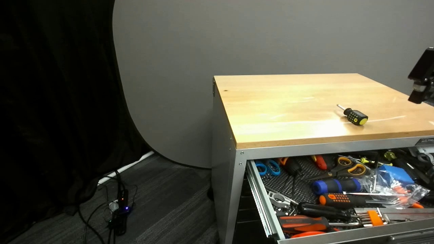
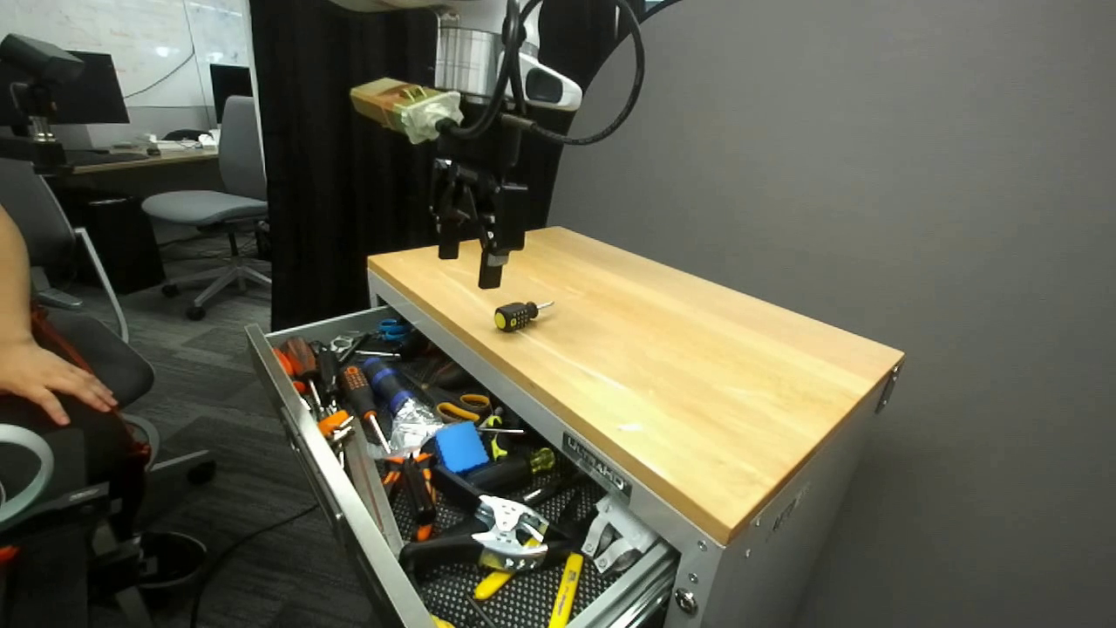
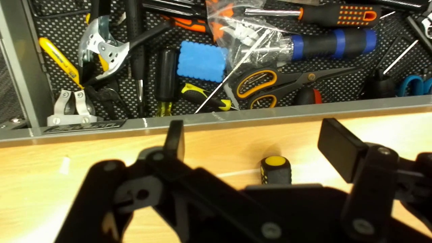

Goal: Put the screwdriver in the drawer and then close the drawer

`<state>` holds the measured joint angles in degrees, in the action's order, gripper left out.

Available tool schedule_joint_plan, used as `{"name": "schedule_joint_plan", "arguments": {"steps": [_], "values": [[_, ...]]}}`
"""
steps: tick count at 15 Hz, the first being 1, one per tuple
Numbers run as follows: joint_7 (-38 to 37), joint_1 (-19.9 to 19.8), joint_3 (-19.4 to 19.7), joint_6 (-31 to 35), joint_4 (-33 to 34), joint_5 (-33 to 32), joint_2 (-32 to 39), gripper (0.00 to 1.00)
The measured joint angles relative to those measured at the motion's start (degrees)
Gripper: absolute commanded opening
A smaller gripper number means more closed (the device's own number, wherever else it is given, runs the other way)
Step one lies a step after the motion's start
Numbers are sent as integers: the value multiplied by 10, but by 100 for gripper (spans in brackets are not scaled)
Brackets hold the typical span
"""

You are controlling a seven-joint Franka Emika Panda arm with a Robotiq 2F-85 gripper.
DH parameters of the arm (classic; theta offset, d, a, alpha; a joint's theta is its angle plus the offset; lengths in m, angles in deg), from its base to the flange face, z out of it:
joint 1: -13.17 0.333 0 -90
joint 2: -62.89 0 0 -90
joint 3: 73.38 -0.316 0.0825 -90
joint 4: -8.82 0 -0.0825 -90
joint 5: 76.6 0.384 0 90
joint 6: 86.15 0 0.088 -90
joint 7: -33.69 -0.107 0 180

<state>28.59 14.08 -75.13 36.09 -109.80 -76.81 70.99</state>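
Observation:
The stubby screwdriver, black with yellow dots and a yellow end cap, lies on the wooden top near its front edge; it shows in both exterior views (image 1: 355,116) (image 2: 517,315). In the wrist view its handle end (image 3: 276,172) shows between the fingers, and its shaft is hidden by the gripper body. The top drawer (image 2: 327,471) is pulled open and full of tools; it also shows in an exterior view (image 1: 356,234) and the wrist view (image 3: 15,57). My gripper (image 2: 471,262) is open and empty above the screwdriver, fingers (image 3: 258,141) wide apart.
The wooden top (image 2: 663,349) sits on a grey metal cabinet (image 1: 223,162). The drawer holds a spring clamp (image 2: 510,532), a blue block (image 2: 460,447), scissors (image 3: 287,82) and several longer tools. A seated person's arm (image 2: 44,375) is near the drawer front.

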Motion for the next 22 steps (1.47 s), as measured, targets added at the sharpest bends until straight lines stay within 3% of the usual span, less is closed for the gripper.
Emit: {"name": "schedule_joint_plan", "arguments": {"steps": [9,22], "values": [[1,13,-15,133,-25,30,12,100],[11,19,-27,304,-21,35,105,100]]}}
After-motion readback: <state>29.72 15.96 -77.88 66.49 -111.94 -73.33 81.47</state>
